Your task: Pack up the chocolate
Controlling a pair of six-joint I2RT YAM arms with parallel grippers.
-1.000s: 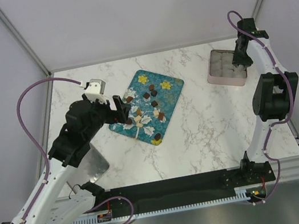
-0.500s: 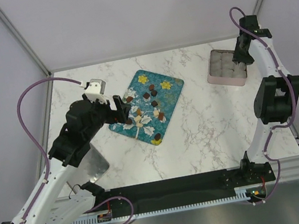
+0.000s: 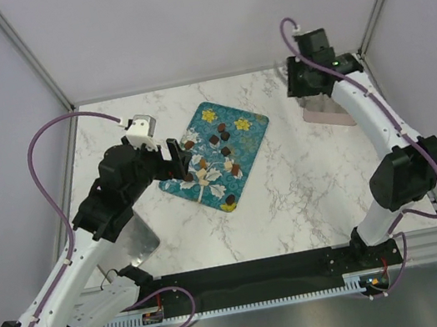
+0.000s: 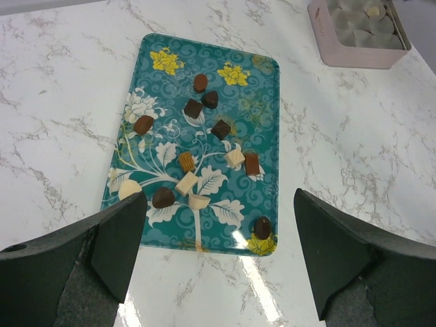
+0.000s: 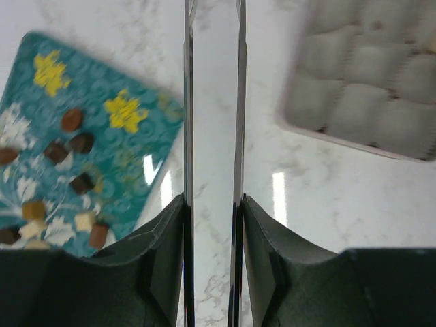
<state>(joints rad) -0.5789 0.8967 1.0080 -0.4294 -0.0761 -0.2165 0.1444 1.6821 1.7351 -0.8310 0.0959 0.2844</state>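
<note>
Several small chocolates (image 4: 221, 129), dark brown and tan, lie scattered on the teal flowered tray (image 4: 262, 102), which also shows in the top view (image 3: 250, 128). My left gripper (image 4: 218, 266) is wide open and empty. It hovers at the tray's near-left edge (image 3: 175, 158). My right gripper (image 5: 212, 41) holds thin metal tongs with a narrow gap showing only marble, nothing between their blades. It hangs over bare marble between the tray (image 5: 129, 157) and the pink box (image 5: 368, 75). In the top view the right gripper (image 3: 300, 88) sits just left of the box (image 3: 330, 115).
The pink box (image 4: 357, 34) holds rows of pale paper cups and stands at the back right, partly hidden under the right arm in the top view. A silver metal sheet (image 3: 134, 239) lies by the left arm. Walls close in the table's sides.
The right arm has swung left from above the pink box to the marble between box and tray. The left arm has barely moved.
</note>
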